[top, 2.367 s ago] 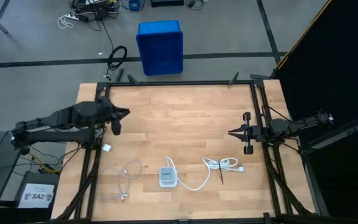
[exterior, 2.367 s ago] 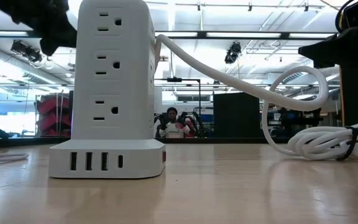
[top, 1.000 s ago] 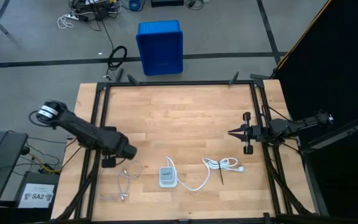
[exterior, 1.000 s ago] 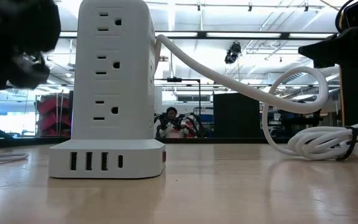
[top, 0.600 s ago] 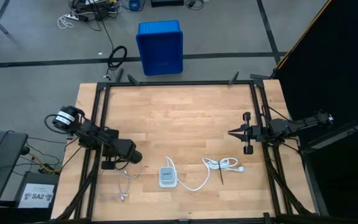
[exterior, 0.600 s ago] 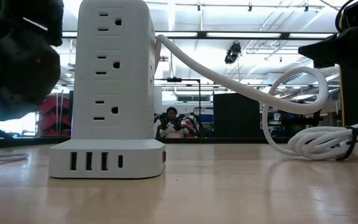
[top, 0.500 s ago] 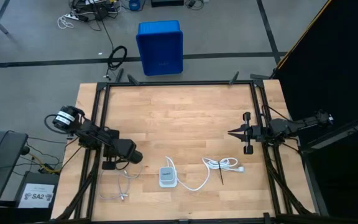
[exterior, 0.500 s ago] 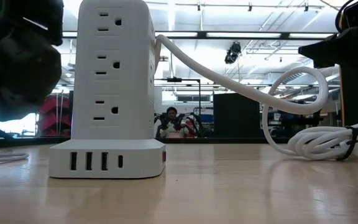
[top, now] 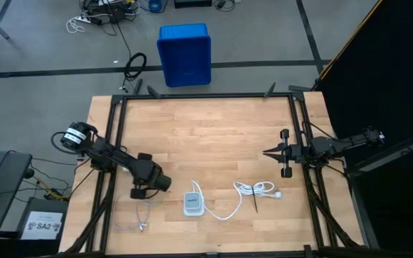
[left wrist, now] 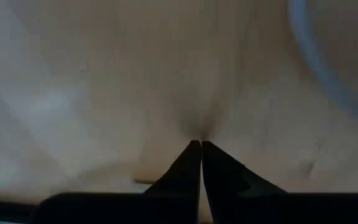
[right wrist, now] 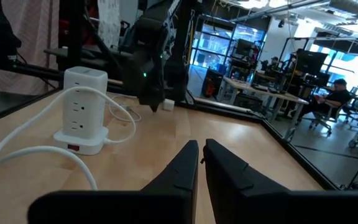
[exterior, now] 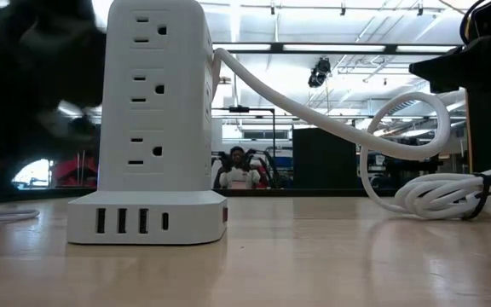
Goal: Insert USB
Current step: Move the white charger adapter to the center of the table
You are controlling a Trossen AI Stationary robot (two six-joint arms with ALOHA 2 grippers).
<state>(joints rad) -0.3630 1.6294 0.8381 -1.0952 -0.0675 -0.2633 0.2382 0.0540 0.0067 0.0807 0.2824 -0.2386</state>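
Overhead, left gripper (top: 165,182) nears the USB (top: 145,211); wrist shows fingers closed.

In the low view the left arm (exterior: 32,102) is a dark blur cut off by the frame's edge. The USB (top: 143,211) is partly hidden under the left end effector (top: 165,183); its plug ends are too small to make out.
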